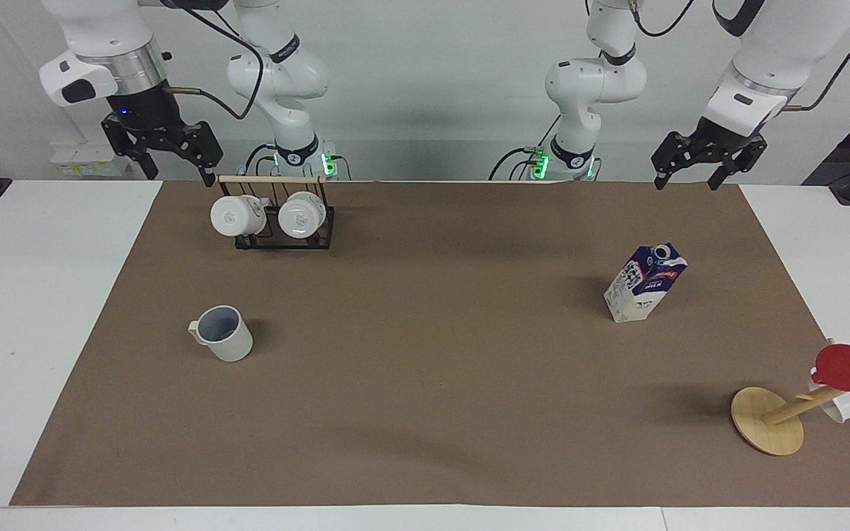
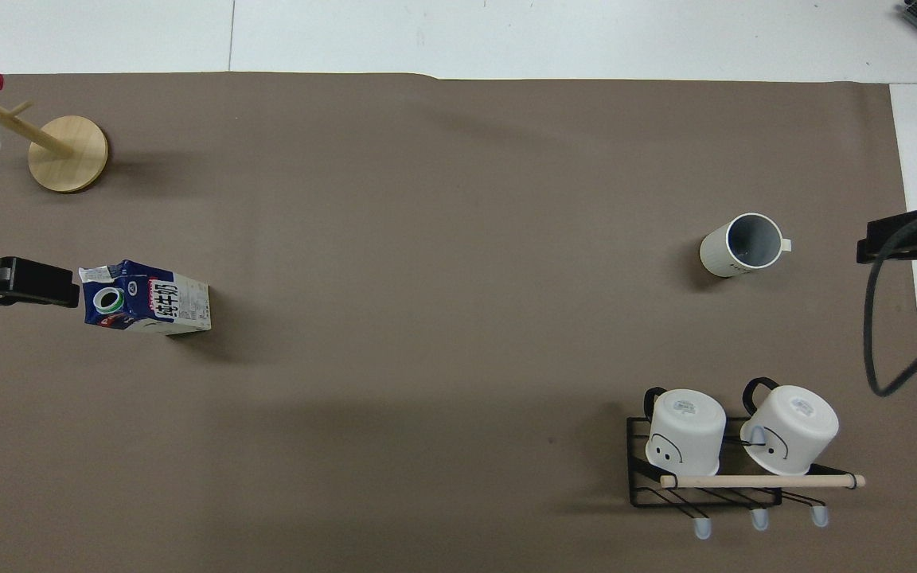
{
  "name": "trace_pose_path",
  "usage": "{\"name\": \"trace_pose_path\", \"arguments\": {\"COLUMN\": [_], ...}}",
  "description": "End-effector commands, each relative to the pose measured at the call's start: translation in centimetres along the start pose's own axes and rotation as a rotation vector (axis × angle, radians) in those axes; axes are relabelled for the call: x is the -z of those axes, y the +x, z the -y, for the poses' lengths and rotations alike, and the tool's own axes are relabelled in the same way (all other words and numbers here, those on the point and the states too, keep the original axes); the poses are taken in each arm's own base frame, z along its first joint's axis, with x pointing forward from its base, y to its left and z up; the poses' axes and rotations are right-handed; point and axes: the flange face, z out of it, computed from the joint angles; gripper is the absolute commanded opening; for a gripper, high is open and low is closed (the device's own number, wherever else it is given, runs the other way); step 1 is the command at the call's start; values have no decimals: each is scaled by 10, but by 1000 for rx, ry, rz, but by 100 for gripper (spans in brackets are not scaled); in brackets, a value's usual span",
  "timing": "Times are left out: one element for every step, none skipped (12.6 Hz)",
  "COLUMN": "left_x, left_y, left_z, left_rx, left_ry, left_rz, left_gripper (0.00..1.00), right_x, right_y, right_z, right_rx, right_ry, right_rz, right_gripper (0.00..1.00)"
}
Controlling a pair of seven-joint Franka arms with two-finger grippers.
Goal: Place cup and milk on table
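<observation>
Off-white and cylindrical, with a grey-blue inside and one small handle, the cup [image 1: 223, 334] is standing upright on the brown paper-like mat of the white tabletop [image 1: 41, 310], toward the right arm's end, its long axis vertical, its mouth facing up and its handle pointing out toward that end's edge. The right tool [image 1: 167, 147] is hanging wide open and empty high above the cup. The small gable-top milk carton [image 1: 645, 284], dark blue above and white below, is also standing upright toward the left arm's end, cap uppermost, long axis vertical. The left tool [image 1: 705, 158] is waiting, open and empty, high above the milk carton. Both things appear to be placed already, so doing this step well probably means keeping both tools high and clear, without brushing either thing.
</observation>
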Motion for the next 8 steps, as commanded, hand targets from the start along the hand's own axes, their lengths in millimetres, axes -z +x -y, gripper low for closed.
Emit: {"name": "trace_pose_path", "arguments": {"left_x": [7,7,7,7,7,7,7,7], "left_y": [-3,-3,-3,-3,-3,-3,-3,-3], "left_z": [6,4,4,5,5,4,5,5], "left_rx": [21,18,18,19,19,18,19,19], "left_ry": [-9,-9,-9,-9,-9,-9,-9,-9], "left_rz": [1,1,1,1,1,1,2,1], "left_gripper": [100,100,100,100,100,100,100,100], "right_x": [1,3,2,3,3,4,6,6], "right_y": [2,1,1,0,-1,-3,-4,-4], "right_z": [-1,-1,0,1,5,6,6,7], "right_rx": [18,20,20,22,20,17,25,31], "right_ry": [11,8,15,16,18,16,17,19], "right_rz": [3,1,1,-1,3,4,4,4], "right_gripper": [100,100,100,100,100,100,100,100]}}
